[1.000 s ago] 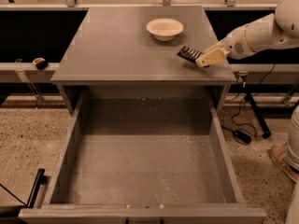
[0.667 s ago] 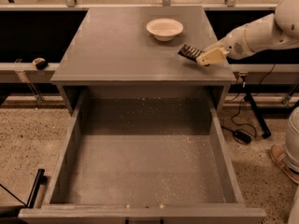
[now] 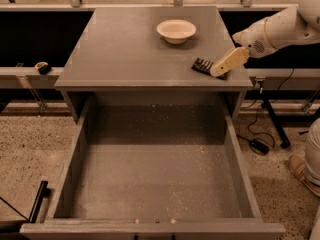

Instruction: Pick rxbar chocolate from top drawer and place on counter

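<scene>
The rxbar chocolate [image 3: 202, 65], black wrapper with white lettering, is at the right front part of the grey counter [image 3: 125, 49], at or just above its surface. My gripper [image 3: 220, 69] reaches in from the right on the white arm and is open over the bar's right end, covering that end. The top drawer [image 3: 155, 179] is pulled fully open below the counter; its speckled floor holds no objects. Its black handle [image 3: 39, 200] shows at the bottom middle.
A white bowl [image 3: 176, 30] stands on the counter behind the bar. A dark rail runs behind the cabinet. Cables and a stand lie on the terrazzo floor [image 3: 272, 159] to the right. A shoe [image 3: 302, 168] is at the right edge.
My gripper has come up a little and the bar has come down and slightly toward the counter's front edge. The bowl and the drawer have not moved.
</scene>
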Robot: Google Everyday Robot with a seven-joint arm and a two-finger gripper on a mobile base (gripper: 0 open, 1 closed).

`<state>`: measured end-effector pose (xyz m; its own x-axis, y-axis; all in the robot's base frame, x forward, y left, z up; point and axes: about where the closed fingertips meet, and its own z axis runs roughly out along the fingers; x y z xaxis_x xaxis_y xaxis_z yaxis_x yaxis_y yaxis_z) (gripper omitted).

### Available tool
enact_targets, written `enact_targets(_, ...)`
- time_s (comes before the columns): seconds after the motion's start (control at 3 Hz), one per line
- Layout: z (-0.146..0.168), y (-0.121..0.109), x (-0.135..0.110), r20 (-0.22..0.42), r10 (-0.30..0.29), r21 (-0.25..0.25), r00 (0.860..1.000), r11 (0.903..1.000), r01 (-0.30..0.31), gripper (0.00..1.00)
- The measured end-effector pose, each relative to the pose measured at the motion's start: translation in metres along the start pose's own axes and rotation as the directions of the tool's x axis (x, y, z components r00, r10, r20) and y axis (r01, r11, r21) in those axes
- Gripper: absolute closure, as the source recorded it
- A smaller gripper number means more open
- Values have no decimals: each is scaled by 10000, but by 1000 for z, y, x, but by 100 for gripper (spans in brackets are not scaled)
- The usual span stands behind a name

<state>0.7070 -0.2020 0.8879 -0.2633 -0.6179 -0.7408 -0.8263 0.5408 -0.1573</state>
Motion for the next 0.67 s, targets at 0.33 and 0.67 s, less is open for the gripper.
enact_targets(0.33,-35,-1,3,-1117,-1479,228,9827,9882,1513,0)
enact_targets(0.67,-35,-1,3,-1117,-1479,228,9827,9882,1513,0)
